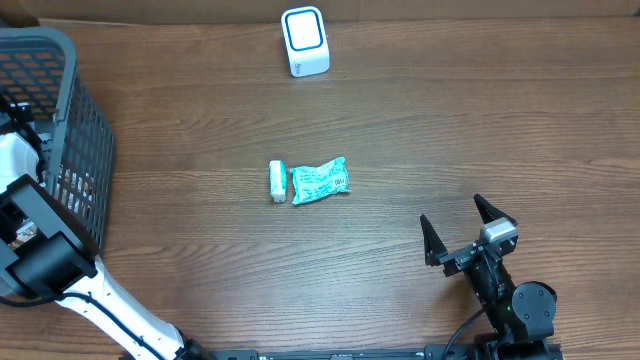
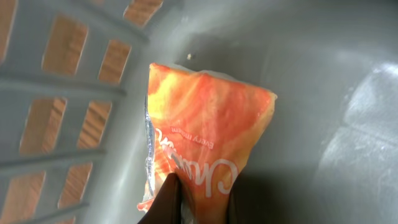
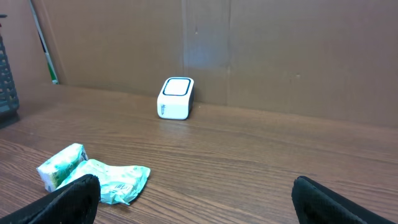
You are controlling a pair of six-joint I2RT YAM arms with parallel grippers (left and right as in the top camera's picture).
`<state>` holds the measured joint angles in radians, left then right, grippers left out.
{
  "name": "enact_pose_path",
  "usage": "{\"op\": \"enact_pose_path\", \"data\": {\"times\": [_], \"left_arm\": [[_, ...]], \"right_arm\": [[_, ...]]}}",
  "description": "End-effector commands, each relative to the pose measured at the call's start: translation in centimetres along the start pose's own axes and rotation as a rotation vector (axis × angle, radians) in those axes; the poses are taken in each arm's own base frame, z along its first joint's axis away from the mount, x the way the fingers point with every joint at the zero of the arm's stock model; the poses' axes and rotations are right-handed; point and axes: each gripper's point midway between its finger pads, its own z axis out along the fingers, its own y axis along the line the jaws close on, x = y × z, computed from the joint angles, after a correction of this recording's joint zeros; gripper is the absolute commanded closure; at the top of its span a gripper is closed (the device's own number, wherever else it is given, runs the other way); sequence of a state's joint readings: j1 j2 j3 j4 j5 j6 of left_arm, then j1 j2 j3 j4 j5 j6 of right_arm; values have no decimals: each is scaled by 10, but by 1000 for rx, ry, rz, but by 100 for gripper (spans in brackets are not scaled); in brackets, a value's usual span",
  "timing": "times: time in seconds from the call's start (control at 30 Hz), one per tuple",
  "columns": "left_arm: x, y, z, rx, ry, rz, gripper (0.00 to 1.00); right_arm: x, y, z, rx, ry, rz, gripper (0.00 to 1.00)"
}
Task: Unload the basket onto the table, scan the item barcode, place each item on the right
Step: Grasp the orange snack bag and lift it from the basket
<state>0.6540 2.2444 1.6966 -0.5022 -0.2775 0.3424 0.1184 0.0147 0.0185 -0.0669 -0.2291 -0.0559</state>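
Orange packet (image 2: 208, 137), one only, lies on the floor of the grey basket (image 2: 311, 93); the left gripper (image 2: 199, 205) is clamped on its near edge. Right wrist: the right gripper (image 3: 199, 205) has its jaws wide apart, with a cardboard wall (image 3: 280, 56) far behind. Overhead: on the wooden table (image 1: 420, 120), one white scanner (image 1: 305, 41) is far, and one teal packet (image 1: 320, 181) and one white pack (image 1: 277, 181) are in the middle.

Orange packet (image 2: 211, 137) (white script) lies on the grey basket (image 2: 311, 68) floor; white scanner (image 1: 305, 41) sits apart.

light: even, soft | glare: basket floor (image 2: 367, 124) | blur: orange packet (image 2: 211, 143) close-up
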Motion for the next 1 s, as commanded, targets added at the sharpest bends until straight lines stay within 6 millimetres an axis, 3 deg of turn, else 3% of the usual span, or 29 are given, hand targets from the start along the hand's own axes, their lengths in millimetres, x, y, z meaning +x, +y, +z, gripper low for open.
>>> {"op": "enact_pose_path", "data": {"times": [0.0, 0.13, 0.27, 0.3, 0.43, 0.63, 0.67, 0.8, 0.9, 0.93, 0.97], "left_arm": [[59, -28, 27, 60, 190, -75, 96], [34, -6, -14, 34, 123, -195, 96], [-1, 26, -78, 2, -20, -323, 96], [-10, 38, -111, -5, -76, -405, 96], [-36, 57, -204, 67, -272, -561, 96], [-54, 60, -336, 205, -559, -619, 96], [-55, 53, -370, 255, -630, -618, 96], [-44, 12, -428, 407, -688, -527, 96], [-23, -41, -444, 548, -603, -428, 95], [-8, -76, -444, 622, -512, -376, 96], [1, -96, -441, 651, -456, -345, 96]], "right_arm": [[1, 0, 0, 1, -8, 0, 0], [1, 0, 0, 1, -8, 0, 0], [1, 0, 0, 1, -8, 0, 0], [1, 0, 0, 1, -8, 0, 0], [1, 0, 0, 1, -8, 0, 0], [1, 0, 0, 1, -8, 0, 0], [1, 0, 0, 1, -7, 0, 0], [1, 0, 0, 1, -8, 0, 0], [1, 0, 0, 1, -8, 0, 0], [1, 0, 0, 1, -8, 0, 0], [1, 0, 0, 1, -8, 0, 0]]}}
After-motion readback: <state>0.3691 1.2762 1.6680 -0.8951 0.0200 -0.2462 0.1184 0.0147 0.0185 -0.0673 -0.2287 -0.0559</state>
